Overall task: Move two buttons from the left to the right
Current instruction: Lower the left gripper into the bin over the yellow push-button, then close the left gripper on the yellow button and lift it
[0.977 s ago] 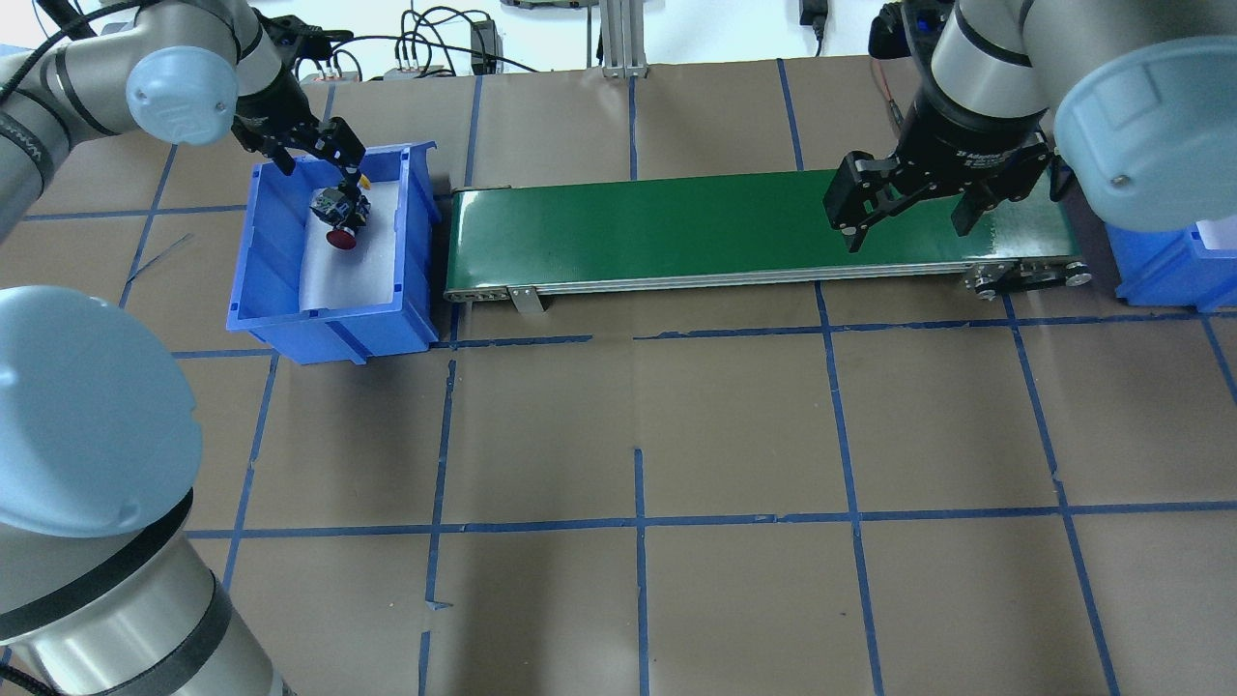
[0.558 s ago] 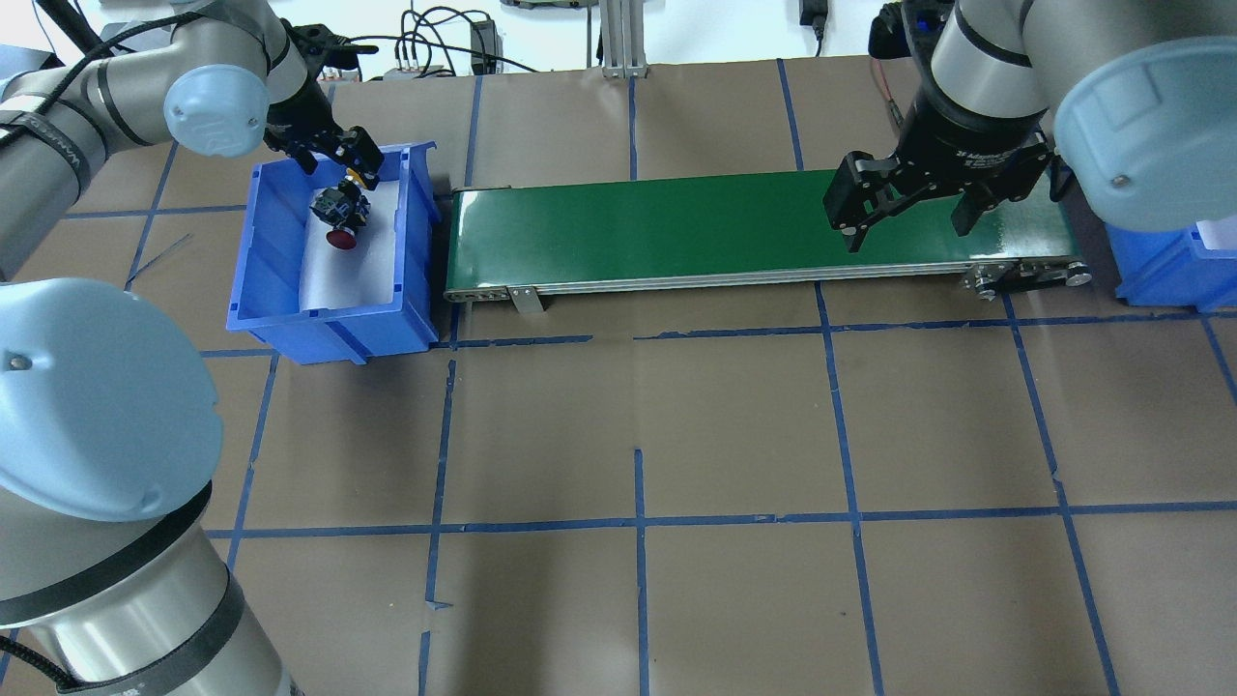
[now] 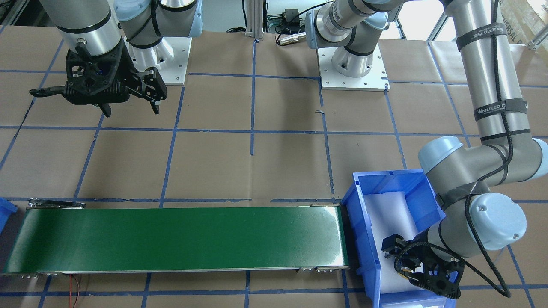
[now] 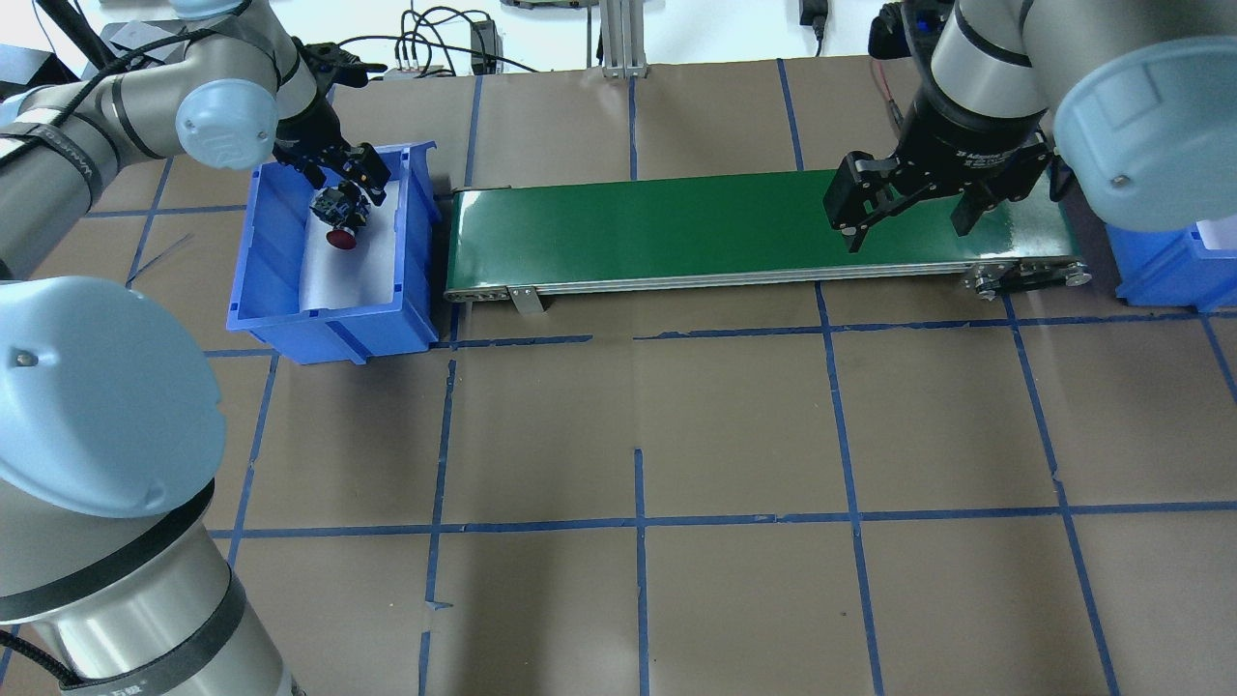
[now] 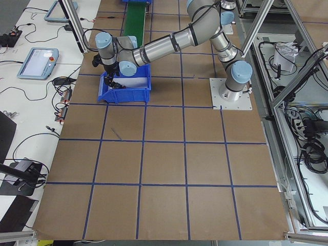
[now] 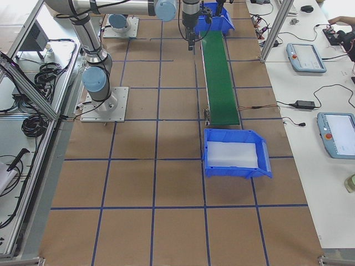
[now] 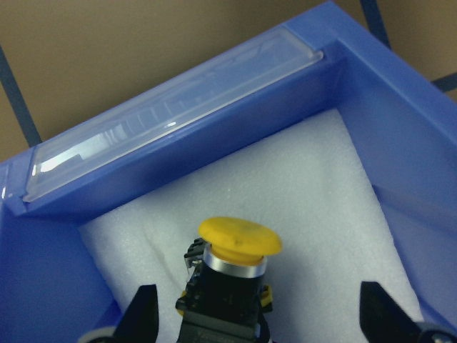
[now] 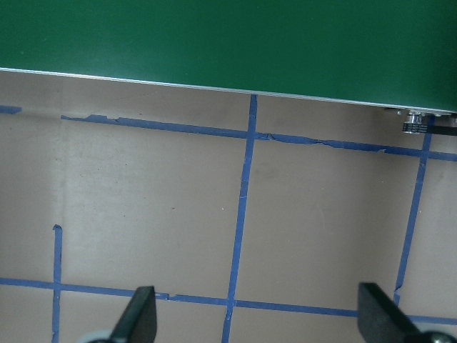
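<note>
The yellow button [image 7: 239,239] stands on white foam in the far end of the left blue bin [image 4: 329,324], its mushroom cap toward the bin's end wall. My left gripper [image 4: 345,179] is open inside the bin, with one finger on each side of the button's black body, not closed on it. In the overhead view the gripper hides the yellow button; a bit of yellow [image 3: 404,270] shows in the front view. The red button [image 4: 340,238] lies on the foam just nearer. My right gripper [image 4: 908,227] is open and empty above the bare table beside the green conveyor [image 4: 638,232].
The conveyor runs from the left bin to a second blue bin [image 4: 1160,271] at the right, which is lined with white foam and shows in the right side view [image 6: 236,155]. The brown table [image 4: 638,435] has a blue tape grid.
My left arm has swung in, and its gripper has come down over the yellow button, which it now hides in the overhead view. The right arm has not moved.
</note>
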`<state>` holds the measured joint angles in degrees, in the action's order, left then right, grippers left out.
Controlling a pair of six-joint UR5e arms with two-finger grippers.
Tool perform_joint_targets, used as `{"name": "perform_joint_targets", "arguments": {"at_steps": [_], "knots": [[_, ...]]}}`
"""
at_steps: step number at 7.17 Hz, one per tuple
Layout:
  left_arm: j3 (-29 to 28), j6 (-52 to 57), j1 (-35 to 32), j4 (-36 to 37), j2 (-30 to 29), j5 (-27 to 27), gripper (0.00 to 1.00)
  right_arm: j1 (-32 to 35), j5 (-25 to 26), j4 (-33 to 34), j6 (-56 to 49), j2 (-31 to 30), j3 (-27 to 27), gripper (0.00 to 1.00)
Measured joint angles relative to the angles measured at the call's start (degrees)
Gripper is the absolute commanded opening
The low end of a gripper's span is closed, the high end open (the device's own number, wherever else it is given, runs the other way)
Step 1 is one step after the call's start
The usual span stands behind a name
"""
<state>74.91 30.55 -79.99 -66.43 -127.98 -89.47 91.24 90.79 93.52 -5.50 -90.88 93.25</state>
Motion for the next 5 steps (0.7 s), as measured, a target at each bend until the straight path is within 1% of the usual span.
{"name": "perform_joint_targets", "arguments": {"at_steps": [2, 3, 5], "knots": [[0.13, 0.11, 0.01, 0.09, -0.58, 0.07, 1.00, -0.01, 0.00, 0.00, 0.00, 0.00, 0.00, 1.00], [0.15, 0.17, 0.01, 0.18, -0.82, 0.08, 0.94, 0.00, 0.00, 0.00, -0.02, 0.00, 0.00, 1.00], [0.12, 0.17, 0.01, 0.34, -0.93, 0.07, 0.45, -0.01, 0.04, 0.00, -0.02, 0.00, 0.03, 1.00]]}}
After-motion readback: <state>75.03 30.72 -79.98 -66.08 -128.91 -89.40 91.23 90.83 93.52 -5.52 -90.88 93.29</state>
